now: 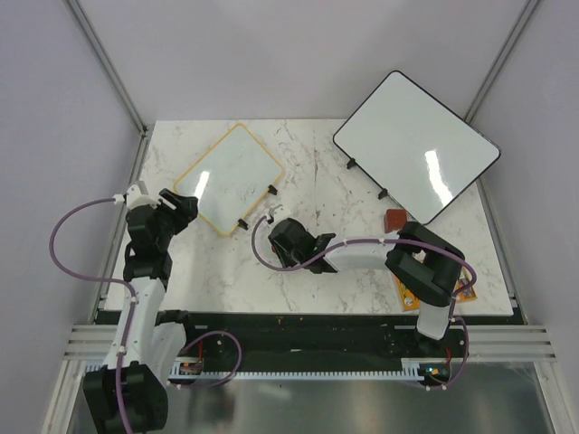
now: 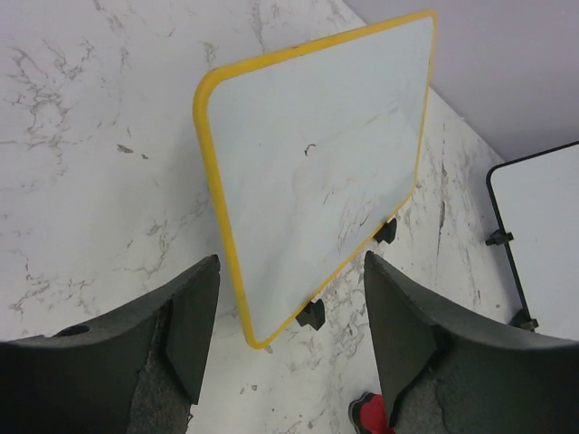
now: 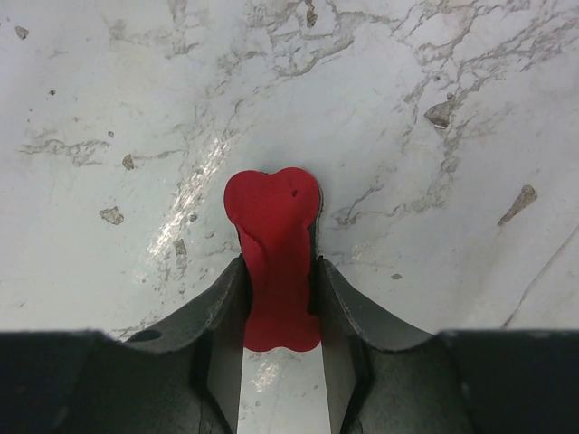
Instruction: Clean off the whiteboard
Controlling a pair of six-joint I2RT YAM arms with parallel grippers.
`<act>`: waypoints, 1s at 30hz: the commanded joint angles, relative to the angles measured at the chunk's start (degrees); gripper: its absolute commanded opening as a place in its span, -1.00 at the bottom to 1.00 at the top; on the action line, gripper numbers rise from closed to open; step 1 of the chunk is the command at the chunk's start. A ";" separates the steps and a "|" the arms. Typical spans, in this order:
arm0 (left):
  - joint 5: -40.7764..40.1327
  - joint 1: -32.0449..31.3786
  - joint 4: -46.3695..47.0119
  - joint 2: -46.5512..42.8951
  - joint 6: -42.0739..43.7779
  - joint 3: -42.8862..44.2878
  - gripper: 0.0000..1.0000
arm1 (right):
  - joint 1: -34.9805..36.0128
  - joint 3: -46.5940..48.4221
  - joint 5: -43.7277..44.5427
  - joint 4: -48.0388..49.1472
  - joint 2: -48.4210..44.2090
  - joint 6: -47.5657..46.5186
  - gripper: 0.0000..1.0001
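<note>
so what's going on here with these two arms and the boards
The right gripper is shut on a red pad, over the marble table just short of the yellow-framed whiteboard. The left gripper is open at that board's near-left edge, holding nothing. Faint pen marks show on the board, so the erasing looks not yet done. The larger black-framed whiteboard lies far right, apart from both arms.
</note>
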 commanded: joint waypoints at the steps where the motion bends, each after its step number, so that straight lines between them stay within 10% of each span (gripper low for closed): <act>1: -1.29 0.54 3.79 -4.79 -2.11 -2.53 0.42 | -0.18 0.76 6.86 -4.78 2.33 -0.13 -0.61; 9: -0.60 1.93 17.75 -2.86 -2.11 -12.28 0.38 | -1.67 8.13 2.83 -4.26 3.56 -1.27 -1.00; 30: 11.79 6.16 59.33 22.54 -3.52 -16.16 0.33 | -13.01 26.77 -13.35 8.66 10.32 -3.90 -1.00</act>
